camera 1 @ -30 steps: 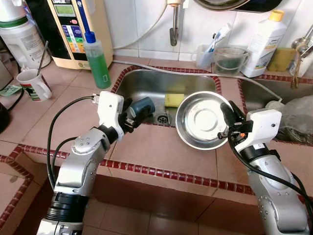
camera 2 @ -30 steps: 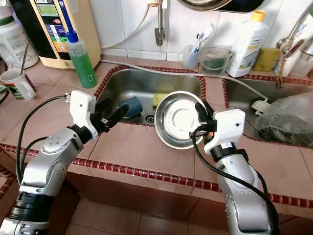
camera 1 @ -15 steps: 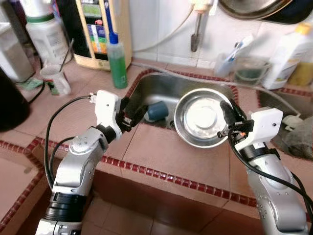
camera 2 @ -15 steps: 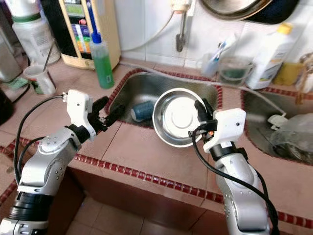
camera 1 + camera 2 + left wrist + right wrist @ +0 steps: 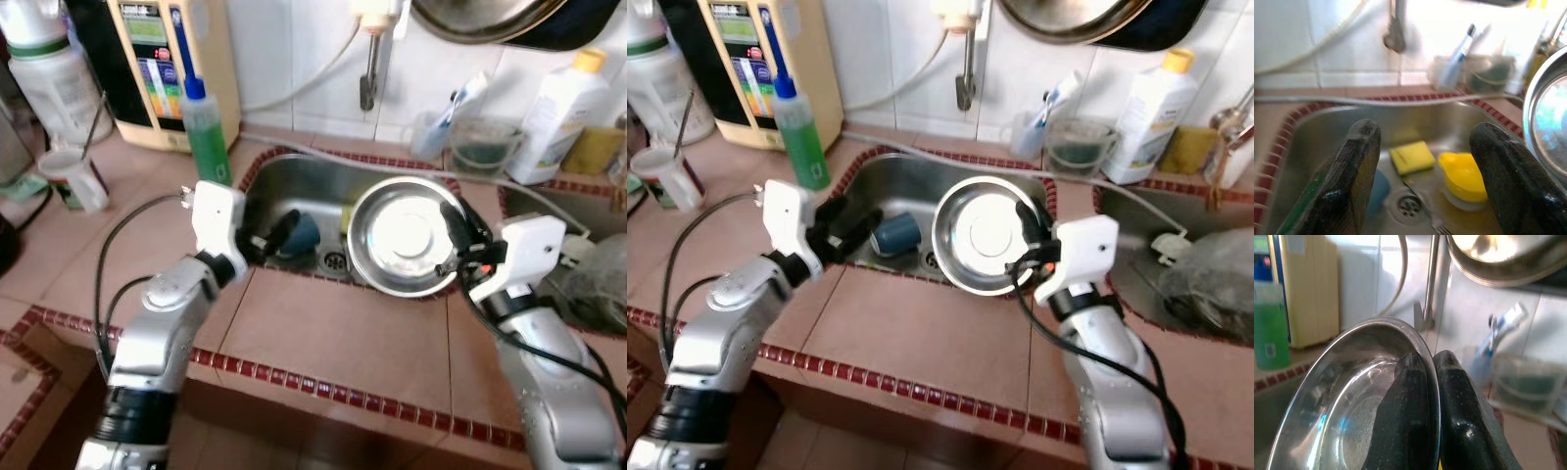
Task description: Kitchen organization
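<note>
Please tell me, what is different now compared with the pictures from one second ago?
Mostly the camera moved, so the whole view shifted. The left gripper has reached a little further over the sink edge, fingers open, close to the dark blue cup. The right gripper still pinches the steel bowl by its rim above the sink. Cup and yellow sponge stayed in place.

Right hand (image 5: 1429, 363) pinching bowl (image 5: 1342, 396) rim

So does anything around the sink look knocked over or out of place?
A blue cup lies on its side in the sink near the drain. The steel bowl is off the counter, tilted over the sink, the right gripper pinching its rim. The left gripper is open above the sink.
</note>
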Robot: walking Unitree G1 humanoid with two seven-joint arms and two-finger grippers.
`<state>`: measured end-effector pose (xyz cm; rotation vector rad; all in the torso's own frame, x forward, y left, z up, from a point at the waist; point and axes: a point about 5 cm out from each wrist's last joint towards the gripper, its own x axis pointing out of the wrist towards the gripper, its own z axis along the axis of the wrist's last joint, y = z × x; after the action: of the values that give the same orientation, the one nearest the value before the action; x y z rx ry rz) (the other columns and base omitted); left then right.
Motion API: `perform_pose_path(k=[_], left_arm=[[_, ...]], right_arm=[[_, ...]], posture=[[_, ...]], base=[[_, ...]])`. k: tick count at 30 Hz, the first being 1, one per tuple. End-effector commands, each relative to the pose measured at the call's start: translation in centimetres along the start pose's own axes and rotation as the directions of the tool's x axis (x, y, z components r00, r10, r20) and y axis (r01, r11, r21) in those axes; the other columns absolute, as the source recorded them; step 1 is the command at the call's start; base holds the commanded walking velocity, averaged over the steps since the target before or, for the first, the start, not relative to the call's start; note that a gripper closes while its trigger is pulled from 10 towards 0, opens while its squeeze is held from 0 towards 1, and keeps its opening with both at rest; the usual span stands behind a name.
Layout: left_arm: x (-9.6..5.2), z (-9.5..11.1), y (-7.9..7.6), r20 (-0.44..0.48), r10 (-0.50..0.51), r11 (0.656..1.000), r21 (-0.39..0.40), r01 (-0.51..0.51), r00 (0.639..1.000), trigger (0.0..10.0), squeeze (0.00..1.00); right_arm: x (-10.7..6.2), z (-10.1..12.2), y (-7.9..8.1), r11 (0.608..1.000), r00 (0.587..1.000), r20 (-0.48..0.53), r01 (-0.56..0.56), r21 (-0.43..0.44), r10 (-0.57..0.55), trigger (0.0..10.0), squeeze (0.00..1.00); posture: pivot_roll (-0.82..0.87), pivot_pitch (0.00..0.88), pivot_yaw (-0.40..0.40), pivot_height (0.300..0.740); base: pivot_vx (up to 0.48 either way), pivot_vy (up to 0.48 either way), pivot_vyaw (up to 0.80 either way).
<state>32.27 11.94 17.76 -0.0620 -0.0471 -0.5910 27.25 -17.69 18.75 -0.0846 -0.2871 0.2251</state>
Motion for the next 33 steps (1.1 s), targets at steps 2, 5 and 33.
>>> perform_pose_path(k=[2,5,33], left_arm=[[-0.4,0.2,0.4,0.001,0.006,1.000,0.009,-0.006,1.000,10.0,0.00],[-0.4,0.2,0.2,0.002,0.001,1.000,0.011,-0.001,1.000,10.0,0.00],[-1.7,1.9,-4.8,-0.023,-0.274,0.962,-0.016,0.274,0.961,10.0,0.00]], right_arm=[[0.1,0.6,0.4,1.000,0.999,0.034,-0.019,-0.004,0.019,10.0,0.00],[0.1,0.6,0.3,1.000,0.999,0.029,-0.018,-0.001,0.018,10.0,0.00],[3.2,-0.2,-4.2,0.999,1.000,-0.024,0.010,-0.033,-0.011,10.0,0.00]], posture=[[-0.12,0.036,0.029,0.740],[-0.12,0.038,0.029,0.740],[-0.13,0.217,0.056,0.740]], base=[[0.131,0.000,0.00],[0.000,0.000,0.00],[0.000,0.000,0.00]])
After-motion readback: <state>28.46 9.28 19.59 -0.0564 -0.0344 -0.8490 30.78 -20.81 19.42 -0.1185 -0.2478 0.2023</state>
